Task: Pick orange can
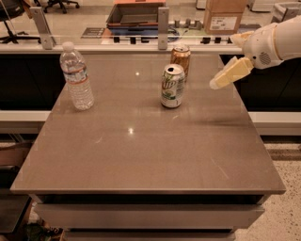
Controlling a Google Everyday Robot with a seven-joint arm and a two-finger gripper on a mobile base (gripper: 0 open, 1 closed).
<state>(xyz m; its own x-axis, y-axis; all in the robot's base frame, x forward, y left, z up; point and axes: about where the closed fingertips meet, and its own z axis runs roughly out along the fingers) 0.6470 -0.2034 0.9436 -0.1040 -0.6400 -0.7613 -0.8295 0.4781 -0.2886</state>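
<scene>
The orange can stands upright near the far edge of the brown table, partly hidden behind a white-and-green can in front of it. My gripper comes in from the right on a white arm. It hangs above the table's right side, to the right of both cans and apart from them, pointing left and down. It holds nothing.
A clear water bottle stands at the far left of the table. Behind the table runs a white counter rail with posts, a dark tray and a cardboard box beyond it.
</scene>
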